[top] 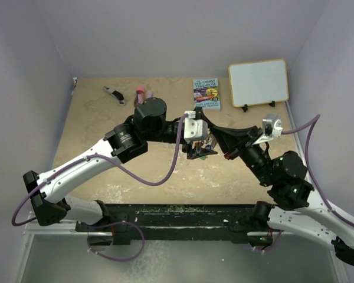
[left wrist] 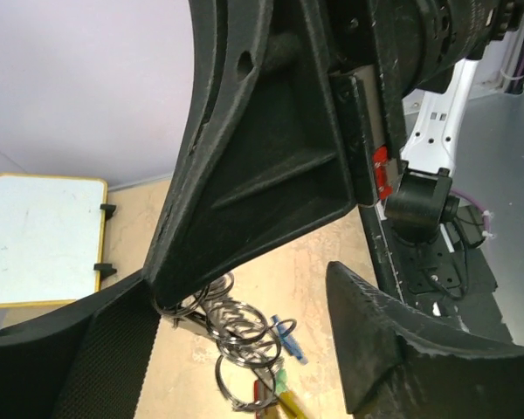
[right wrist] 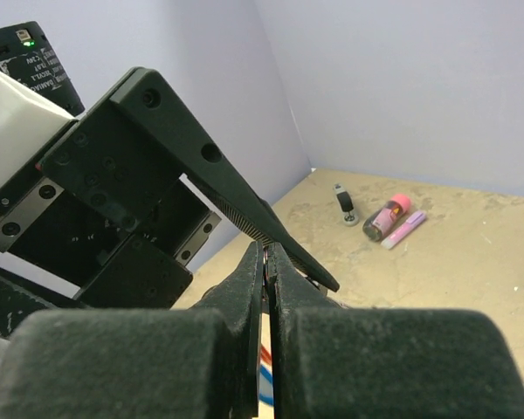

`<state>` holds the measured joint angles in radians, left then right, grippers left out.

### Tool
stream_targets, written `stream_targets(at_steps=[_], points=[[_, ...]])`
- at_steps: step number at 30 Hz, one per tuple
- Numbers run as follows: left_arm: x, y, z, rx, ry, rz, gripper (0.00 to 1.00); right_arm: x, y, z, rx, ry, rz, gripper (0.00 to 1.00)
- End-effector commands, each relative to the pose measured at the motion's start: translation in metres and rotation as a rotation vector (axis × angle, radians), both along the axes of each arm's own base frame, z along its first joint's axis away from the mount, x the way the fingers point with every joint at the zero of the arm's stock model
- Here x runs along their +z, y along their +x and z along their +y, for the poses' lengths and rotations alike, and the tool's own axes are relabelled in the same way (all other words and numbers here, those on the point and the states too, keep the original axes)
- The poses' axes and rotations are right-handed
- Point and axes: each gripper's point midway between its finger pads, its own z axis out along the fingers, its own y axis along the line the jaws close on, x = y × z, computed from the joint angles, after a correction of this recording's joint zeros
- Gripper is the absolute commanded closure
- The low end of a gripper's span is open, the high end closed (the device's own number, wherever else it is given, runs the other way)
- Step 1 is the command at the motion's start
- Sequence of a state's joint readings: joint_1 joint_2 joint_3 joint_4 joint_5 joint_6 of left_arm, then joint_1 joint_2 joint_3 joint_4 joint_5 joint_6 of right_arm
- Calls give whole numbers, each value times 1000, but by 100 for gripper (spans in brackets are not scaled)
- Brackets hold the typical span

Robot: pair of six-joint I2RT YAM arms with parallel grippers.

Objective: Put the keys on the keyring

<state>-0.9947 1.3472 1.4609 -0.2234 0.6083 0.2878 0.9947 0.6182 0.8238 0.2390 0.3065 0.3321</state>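
From above: left gripper (top: 197,138) and right gripper (top: 213,141) tip to tip over the middle of the table (top: 212,183), with the keyring (top: 202,146) and a fleck of green from the keys (top: 207,152) between them, seemingly off the tabletop and well apart from the book (top: 206,93), the whiteboard (top: 258,82) and the black-and-silver tool (top: 113,94) along the far edge. Too small here to tell how the fingers stand. Through the left wrist camera: left fingers (left wrist: 393,349) spread wide, gripping nothing, straddling one broad finger of the right gripper. Just under that finger's tip, silvery loops of the keyring (left wrist: 240,332), appearing to hang from it, with blue, green and red heads of the keys (left wrist: 284,349) bunched below the loops. Cannot tell whether any key is threaded on or merely lying against the wire. Through the right wrist camera: right fingers (right wrist: 236,297) pressed together, pinching a thin sliver with red and blue showing in the slit, most likely the ring's edge; one left finger slanting just above. Judged as mid-task: ring held up, keys gathered close, left side poised to close in. Left to do, as far as can be seen: taking a key and working it onto the ring.
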Motion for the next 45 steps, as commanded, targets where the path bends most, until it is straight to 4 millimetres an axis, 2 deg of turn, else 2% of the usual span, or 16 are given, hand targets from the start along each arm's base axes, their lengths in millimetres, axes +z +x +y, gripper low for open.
stream_targets(at_steps=[1, 4, 15, 18, 29, 35, 45], points=[[15, -9, -1, -50, -43, -39, 31, 33, -2, -19, -48, 114, -47, 100], [14, -8, -1, -51, -37, -55, 40, 32, -3, -21, -51, 118, -42, 100], [7, -6, 3, -40, -11, -87, 55, 30, -3, -22, -48, 130, -36, 100], [8, -7, 4, -43, -12, -99, 63, 28, -3, -21, -47, 129, -32, 100], [10, -5, 7, -40, -12, -144, 71, 25, -3, -20, -44, 130, -23, 100], [8, -6, 8, -54, 7, -181, 83, 25, -3, -21, -42, 135, -11, 100], [1, -4, 12, -64, 49, -244, 88, 25, -5, -21, -35, 131, 2, 96]])
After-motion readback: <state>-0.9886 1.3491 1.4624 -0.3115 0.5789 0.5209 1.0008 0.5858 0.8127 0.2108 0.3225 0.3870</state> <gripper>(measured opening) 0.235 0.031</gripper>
